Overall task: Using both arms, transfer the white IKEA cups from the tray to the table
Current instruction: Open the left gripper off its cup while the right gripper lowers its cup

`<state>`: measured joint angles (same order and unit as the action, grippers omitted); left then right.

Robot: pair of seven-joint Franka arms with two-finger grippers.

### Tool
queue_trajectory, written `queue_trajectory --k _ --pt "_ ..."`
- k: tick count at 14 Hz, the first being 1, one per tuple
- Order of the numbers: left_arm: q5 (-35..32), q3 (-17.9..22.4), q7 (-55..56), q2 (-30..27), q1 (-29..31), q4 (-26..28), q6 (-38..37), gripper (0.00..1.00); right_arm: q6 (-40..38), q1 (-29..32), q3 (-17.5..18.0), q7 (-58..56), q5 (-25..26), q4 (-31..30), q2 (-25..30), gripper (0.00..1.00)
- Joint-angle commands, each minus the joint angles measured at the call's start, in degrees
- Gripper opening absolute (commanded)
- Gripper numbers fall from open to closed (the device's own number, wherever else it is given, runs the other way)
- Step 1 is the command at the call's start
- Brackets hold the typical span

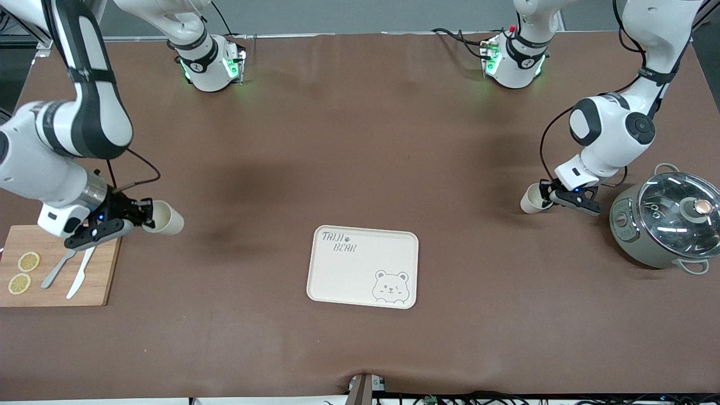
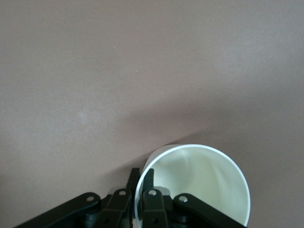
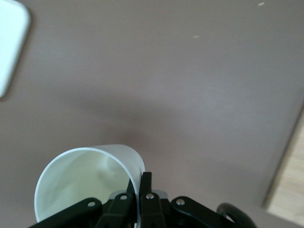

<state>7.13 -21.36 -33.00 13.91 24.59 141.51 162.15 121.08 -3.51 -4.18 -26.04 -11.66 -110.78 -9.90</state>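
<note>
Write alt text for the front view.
Each arm holds a white cup by its rim: the right end effector grips one cup beside a cutting board, the left end effector another cup beside a pot. A tray lies between.

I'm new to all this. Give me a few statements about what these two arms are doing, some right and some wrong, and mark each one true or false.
1. Each black two-finger gripper, right gripper and left gripper, pinches the rim of a small cream-white handleless cup, one and the other. True.
2. One cup already stands on the cream rectangular bear-print tray. False: the tray holds nothing.
3. The grey pot with a glass lid sits toward the left arm's end of the table. True.
4. The wooden cutting board carries a whole apple. False: it carries two lemon slices and pale cutlery.
</note>
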Motion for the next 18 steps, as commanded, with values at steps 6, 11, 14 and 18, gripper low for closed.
queue_trajectory --k 6,11,14,18 --pt "1.22 -0.44 -2.6 -1.86 2.73 -1.59 -0.42 1.0 13.2 -2.21 0.05 -0.94 -0.91 -3.56 -5.9 0.0" --pt "1.31 -0.18 0.9 -14.32 4.23 -5.78 -20.76 1.0 28.3 -1.85 0.05 -5.86 -0.91 -8.74 -10.73 0.0" --pt "0.78 -0.7 7.23 -20.14 4.23 -14.9 -40.44 1.0 33.33 -1.68 0.05 -7.35 -0.91 -9.98 -13.56 0.0" --pt "0.6 -3.86 17.41 -19.98 3.97 -36.86 -57.19 1.0 33.34 -1.33 0.05 -7.98 -0.91 -9.89 -13.74 0.0"
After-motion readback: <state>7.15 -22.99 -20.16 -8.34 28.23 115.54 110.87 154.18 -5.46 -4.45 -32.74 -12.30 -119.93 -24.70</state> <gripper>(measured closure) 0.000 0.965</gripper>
